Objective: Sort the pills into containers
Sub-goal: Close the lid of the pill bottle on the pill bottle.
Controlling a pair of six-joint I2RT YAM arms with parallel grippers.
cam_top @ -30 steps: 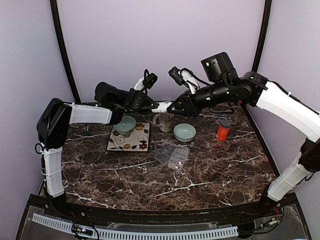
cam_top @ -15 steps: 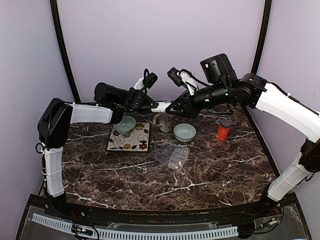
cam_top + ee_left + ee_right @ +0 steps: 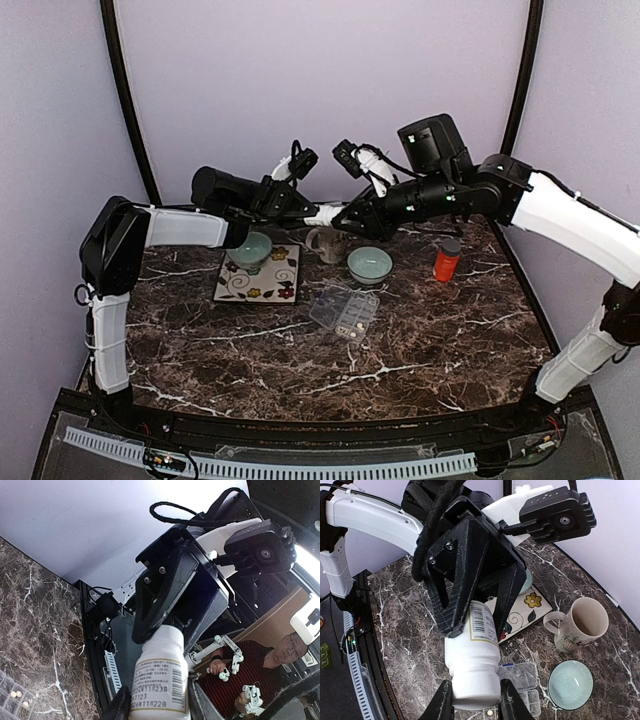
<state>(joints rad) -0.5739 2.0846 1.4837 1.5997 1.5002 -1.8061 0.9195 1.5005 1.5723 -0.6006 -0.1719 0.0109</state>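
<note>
A white pill bottle with a barcode label hangs in mid-air between both arms, above the back of the table. My left gripper is shut on its labelled body. My right gripper is shut on its ribbed white cap. The clear pill box lies open on the table below, with a few pale pills in its compartments. It also shows in the right wrist view, with one pill, and in the left wrist view, with three pills.
A pale green bowl sits on a flowered tile. A mug and a second green bowl stand behind the pill box. An orange grey-capped bottle stands at the right.
Both arms have shifted very slightly, still joined at the white bottle. The things on the table have not moved.
</note>
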